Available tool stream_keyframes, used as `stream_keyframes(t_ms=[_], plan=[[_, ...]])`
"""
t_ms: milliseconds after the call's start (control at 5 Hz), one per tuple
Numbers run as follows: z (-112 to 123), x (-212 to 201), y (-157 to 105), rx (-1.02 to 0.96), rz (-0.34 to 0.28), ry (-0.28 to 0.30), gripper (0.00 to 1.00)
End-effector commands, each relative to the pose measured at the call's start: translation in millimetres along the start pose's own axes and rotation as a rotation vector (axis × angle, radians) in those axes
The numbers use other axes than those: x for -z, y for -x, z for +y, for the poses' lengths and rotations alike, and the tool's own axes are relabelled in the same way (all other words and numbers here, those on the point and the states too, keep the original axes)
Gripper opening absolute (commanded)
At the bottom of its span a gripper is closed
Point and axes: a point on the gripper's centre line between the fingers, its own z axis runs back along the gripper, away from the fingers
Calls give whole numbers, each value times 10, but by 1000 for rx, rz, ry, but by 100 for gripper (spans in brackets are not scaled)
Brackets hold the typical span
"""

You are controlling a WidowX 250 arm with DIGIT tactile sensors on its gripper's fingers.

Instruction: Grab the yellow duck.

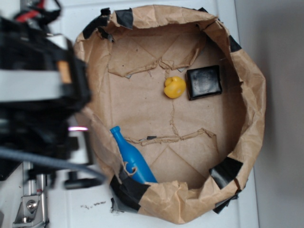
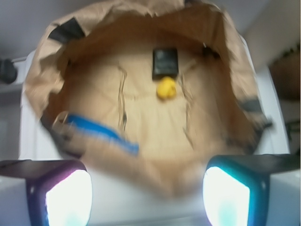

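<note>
My gripper [image 2: 147,197] hangs open outside the paper bag [image 1: 247,95]; I should descend over the duck [image 1: 175,87], avoiding the black block [image 1: 204,81].

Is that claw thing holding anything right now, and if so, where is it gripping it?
Nothing is held. The claw is open and empty, outside the crumpled brown paper ring; the small yellow rubber duck sits untouched inside beside the black square block.

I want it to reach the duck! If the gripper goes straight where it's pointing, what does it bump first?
Probably the paper bag's near rim, just ahead of the open gripper; depth is unclear.
</note>
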Motion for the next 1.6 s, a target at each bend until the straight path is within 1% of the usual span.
stream_keyframes(t_ms=[0, 200, 400, 600, 1400], plan=[[261, 679, -371, 9, -11, 122, 100], [421, 918, -471, 13, 31, 139, 100], [413, 1117, -562, 24, 66, 69, 100], [477, 1212, -538, 43, 91, 43, 100], [477, 1212, -538, 43, 91, 43, 100]])
